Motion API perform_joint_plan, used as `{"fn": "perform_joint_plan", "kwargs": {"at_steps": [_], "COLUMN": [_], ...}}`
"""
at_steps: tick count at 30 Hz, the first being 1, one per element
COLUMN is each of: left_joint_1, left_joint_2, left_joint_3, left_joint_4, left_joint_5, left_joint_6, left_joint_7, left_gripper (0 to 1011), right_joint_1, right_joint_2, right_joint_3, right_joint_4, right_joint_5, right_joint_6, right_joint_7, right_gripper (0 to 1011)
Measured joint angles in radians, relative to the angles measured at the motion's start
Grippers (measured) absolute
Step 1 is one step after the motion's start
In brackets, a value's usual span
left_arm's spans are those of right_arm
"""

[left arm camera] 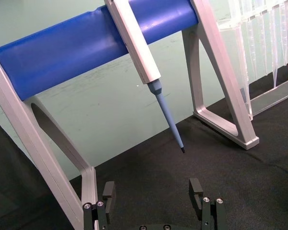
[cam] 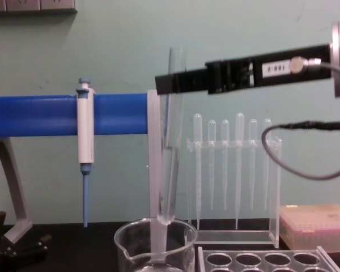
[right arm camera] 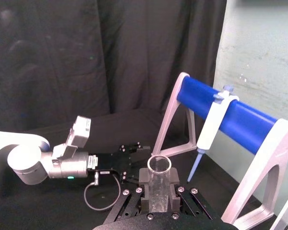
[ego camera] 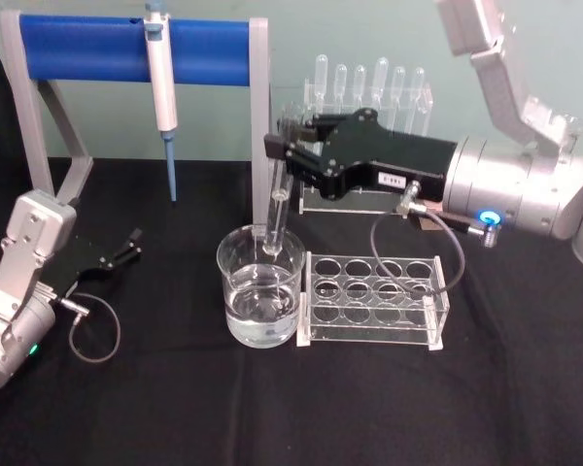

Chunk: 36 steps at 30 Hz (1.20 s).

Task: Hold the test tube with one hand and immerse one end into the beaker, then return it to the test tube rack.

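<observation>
Black cloth (ego camera: 175, 408) under beaker (ego camera: 235, 291); right fingers (ego camera: 296, 157) clamp test tube (ego camera: 279, 212), tip seemingly inside; left fingers (left arm camera: 196, 189) spread.

test tube (cam: 171, 141): clear glossy glass | beaker (ego camera: 231, 282): clear smooth glass | rack (ego camera: 369, 328): transparent, probably acrylic | counter (ego camera: 223, 417): matt black cloth | right end effector (ego camera: 286, 160): matt black

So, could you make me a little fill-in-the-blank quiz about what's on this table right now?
1. The test tube is clamped in the robot's ____ pincer.
2. Its rounded end is at the mouth of the beaker, beside a rack holding ____ tubes.
3. The pipettor hangs from a ____ bar.
4. The left pincer, held above the black cloth at the left, is ____.
Missing words: right; no; blue; open.
</observation>
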Motion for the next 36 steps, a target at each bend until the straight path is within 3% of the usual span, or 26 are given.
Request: {"fn": "perform_joint_plan", "kwargs": {"at_steps": [13, 23, 36], "left_joint_1": [0.000, 0.000, 0.000], "left_joint_2": [0.000, 0.000, 0.000], "left_joint_3": [0.000, 0.000, 0.000], "left_joint_4": [0.000, 0.000, 0.000], "left_joint_5": [0.000, 0.000, 0.000], "left_joint_6": [0.000, 0.000, 0.000], "left_joint_7": [0.000, 0.000, 0.000], "left_gripper": [1000, 1000, 1000], "right_joint_1": [-0.020, -0.046, -0.068], "right_joint_2": [-0.038, -0.074, -0.110], "right_joint_3": [-0.049, -0.057, -0.050], "right_joint_4": [0.088, 0.134, 0.188], "right_joint_5": [-0.072, -0.125, -0.161], "right_joint_6": [-0.075, -0.113, -0.134], "right_joint_7": [0.001, -0.003, 0.010], "right_gripper": [227, 227, 227]}}
